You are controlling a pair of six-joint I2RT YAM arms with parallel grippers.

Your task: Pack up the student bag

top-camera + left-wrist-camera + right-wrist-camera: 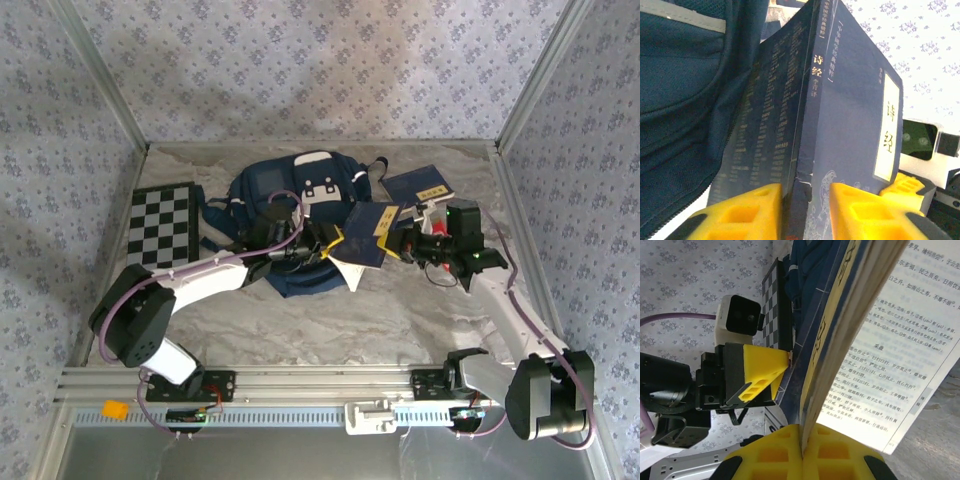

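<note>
The pale marbled table (400,310) takes up most of the floor of the booth, and the navy bag (270,190) lies on it toward the back, about the middle, white-flapped pocket facing up. A folded checkerboard (160,225) lies flat just to the bag's left, close to its strap. Off the bag's right shoulder a second book (422,186) rests on the table by itself. In front of that, over the bag's right front corner, a blue book (368,232) is held up off the table between the two arms, with a white page hanging loose beneath it. From above I can only tell that the left claw (322,243) and the right claw (405,243) meet the book from opposite sides. The left wrist camera shows more: the left claw (805,194) has its yellow fingers (740,215) to either side of the blue book (850,125) near the spine, still a little apart and closing, and the bag's fabric (680,100) is right beside it on the left. The right wrist camera shows the right claw (802,442) pinched closed on the book's edge, the printed page (890,340) fanned out to one side. It also catches one yellow finger (762,372) of the left claw at the cover, with the checkerboard (772,305) and the bag (810,260) behind.
</note>
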